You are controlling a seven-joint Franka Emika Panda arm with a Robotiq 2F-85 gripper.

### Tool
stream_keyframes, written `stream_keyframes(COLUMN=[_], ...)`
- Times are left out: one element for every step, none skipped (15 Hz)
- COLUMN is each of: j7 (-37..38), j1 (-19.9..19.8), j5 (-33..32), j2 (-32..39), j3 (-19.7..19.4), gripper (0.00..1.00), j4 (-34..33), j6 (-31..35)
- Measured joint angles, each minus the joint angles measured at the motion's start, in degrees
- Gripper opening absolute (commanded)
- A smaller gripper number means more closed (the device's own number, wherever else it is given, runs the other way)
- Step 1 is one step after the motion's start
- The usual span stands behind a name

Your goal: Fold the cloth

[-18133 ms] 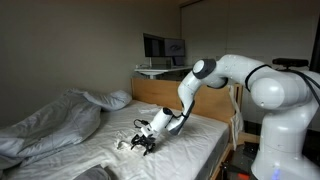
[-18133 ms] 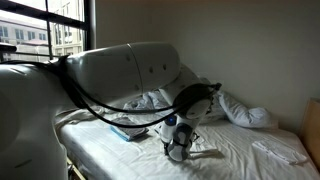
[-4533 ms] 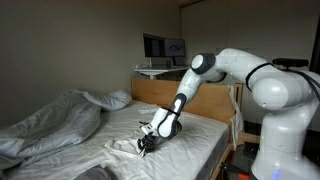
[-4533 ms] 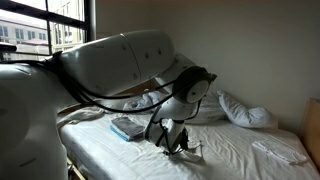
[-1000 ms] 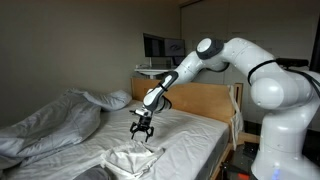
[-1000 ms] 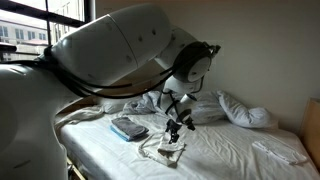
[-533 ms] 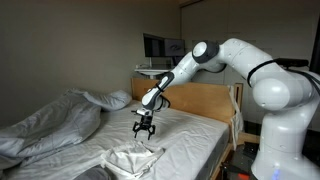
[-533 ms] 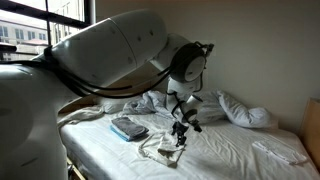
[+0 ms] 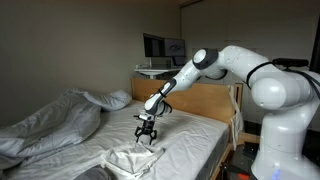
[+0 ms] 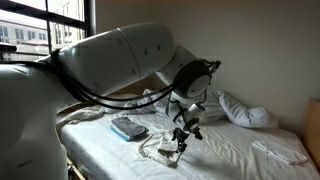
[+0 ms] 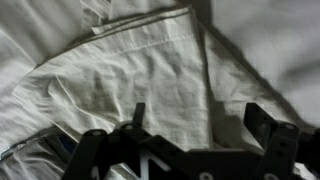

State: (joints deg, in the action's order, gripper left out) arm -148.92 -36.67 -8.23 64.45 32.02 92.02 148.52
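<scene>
A white cloth (image 9: 135, 160) lies folded on the white bed sheet near the bed's front edge. It also shows in an exterior view (image 10: 168, 150) and fills the wrist view (image 11: 150, 75). My gripper (image 9: 146, 140) hangs just above the cloth's far edge, fingers pointing down, open and empty. It shows in an exterior view (image 10: 182, 140) too. In the wrist view the two dark fingers (image 11: 195, 125) stand apart over the cloth with nothing between them.
A rumpled grey duvet (image 9: 50, 120) and pillows (image 10: 245, 110) lie at the far part of the bed. A blue-grey flat object (image 10: 128, 128) rests on the sheet beside the cloth. A wooden headboard (image 9: 205, 100) stands behind. A second small white cloth (image 10: 280, 150) lies apart.
My gripper has come down a little over the last second. The cloth lies differently from before; earlier my open gripper was low over the sheet.
</scene>
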Motion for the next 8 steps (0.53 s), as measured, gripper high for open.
stream_keyframes(j7=[0.0,0.0,0.0,0.0,0.0,0.0,0.0,0.0], j1=[-0.29,-0.81,-1.53,-2.39,-3.39,-4.45,-5.52,-6.62], j5=[-0.23,-0.57,-1.0,-1.41,-1.71,-1.96,-2.33,-2.86], j2=[0.64,1.24,1.85,2.49,3.2,3.92,4.67,5.5], j3=[0.13,0.57,1.25,2.13,3.19,4.34,5.49,6.69], gripper=[1.0,1.0,1.0,1.0,1.0,1.0,1.0,1.0], j4=[-0.31,-0.52,-0.68,-0.81,-0.93,-0.98,-0.98,-0.99], j6=[0.06,0.13,0.23,0.41,0.76,1.39,2.26,3.01])
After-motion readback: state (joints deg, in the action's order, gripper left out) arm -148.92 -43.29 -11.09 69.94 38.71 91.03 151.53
